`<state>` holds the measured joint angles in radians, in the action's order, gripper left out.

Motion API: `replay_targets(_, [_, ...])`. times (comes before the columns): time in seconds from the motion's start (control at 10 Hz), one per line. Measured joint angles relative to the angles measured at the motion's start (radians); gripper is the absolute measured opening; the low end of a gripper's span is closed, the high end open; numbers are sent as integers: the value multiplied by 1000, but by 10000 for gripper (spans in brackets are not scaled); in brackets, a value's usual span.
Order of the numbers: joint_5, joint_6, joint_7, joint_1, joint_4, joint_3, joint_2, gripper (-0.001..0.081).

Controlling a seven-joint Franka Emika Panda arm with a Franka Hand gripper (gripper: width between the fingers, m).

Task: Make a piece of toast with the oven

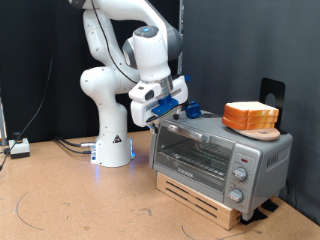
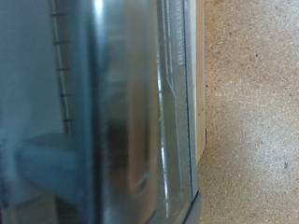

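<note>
The oven [image 1: 220,155] is a silver-grey toaster oven with its glass door upright and shut and round knobs [image 1: 240,176] on its right panel. My gripper [image 1: 168,117] hangs at the oven's top front corner on the exterior view's left, right at the door's upper edge. In the wrist view the oven's glass and a shiny metal bar [image 2: 121,112] fill the left two-thirds of the frame, blurred and very close. No single piece of toast shows in either view.
A stack of bread slices [image 1: 250,114] lies on a round wooden board [image 1: 264,131] on the oven's top. The oven stands on a wooden pallet [image 1: 205,203]. The robot base [image 1: 112,145] and cables [image 1: 20,148] are at the left. Brown tabletop [image 2: 252,112] lies beside the oven.
</note>
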<state>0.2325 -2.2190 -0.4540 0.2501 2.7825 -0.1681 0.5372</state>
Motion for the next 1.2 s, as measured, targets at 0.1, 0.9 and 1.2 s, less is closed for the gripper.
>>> replay_targets(0.1, [0, -26, -4, -2, 6, 0, -14, 809])
replay_targets(0.9, [-62, -69, -33, -134, -40, -15, -118, 809])
replay_targets(1.2, [-89, -83, -31, -174, -53, -29, -158, 809])
